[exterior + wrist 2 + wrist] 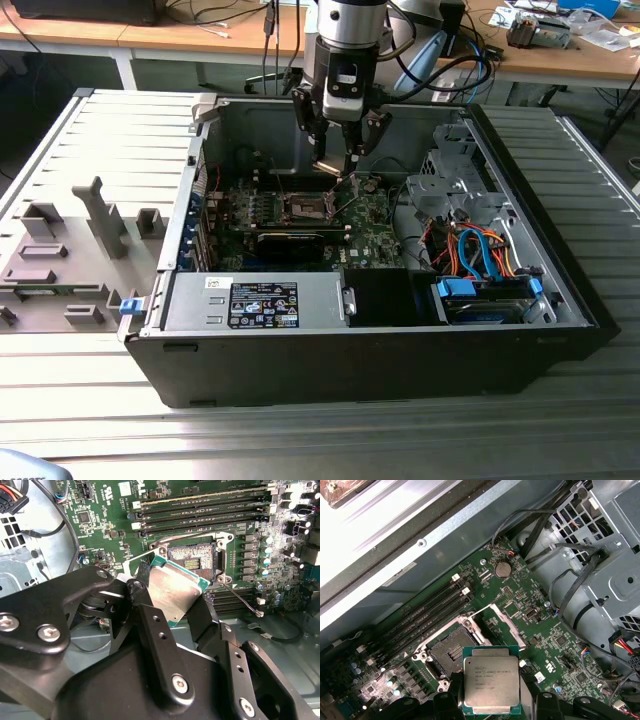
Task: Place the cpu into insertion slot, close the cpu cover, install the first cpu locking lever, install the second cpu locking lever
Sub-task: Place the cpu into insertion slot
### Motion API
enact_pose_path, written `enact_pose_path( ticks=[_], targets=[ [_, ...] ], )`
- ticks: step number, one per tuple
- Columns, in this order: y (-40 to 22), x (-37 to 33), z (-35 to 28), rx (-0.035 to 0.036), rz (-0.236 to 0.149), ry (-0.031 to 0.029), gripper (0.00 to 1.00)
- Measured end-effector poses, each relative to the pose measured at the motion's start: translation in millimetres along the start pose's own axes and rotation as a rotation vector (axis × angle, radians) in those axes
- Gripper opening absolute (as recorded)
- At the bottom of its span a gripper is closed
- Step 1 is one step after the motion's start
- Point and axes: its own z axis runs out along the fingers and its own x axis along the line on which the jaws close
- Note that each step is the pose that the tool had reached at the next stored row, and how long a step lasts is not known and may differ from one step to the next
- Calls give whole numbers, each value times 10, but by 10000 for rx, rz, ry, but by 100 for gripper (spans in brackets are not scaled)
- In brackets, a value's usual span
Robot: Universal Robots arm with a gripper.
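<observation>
We see the black two-finger gripper (337,168) clenched on the flat square cpu (491,685), which has a silver-grey metal top and a green edge. It hangs just above the dark square insertion slot (451,652); the thin silver cpu cover (500,622) stands open.

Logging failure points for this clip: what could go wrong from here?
1. The gripper holds the cpu by its edges, above the board and not yet seated in the slot. If it comes down misaligned, it could land askew on the contacts.
2. The cover stands open right beside the slot. A finger or the cpu might catch it.
</observation>
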Motion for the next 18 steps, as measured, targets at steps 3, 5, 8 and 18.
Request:
enact_pose_path(
  ticks=[3,5,8,18],
  targets=[
    [0,0,1,0,21,1,55],
    [0,0,1,1,34,1,55],
    [0,0,2,2,54,2,55],
    [0,0,5,5,134,6,55]
  ],
)
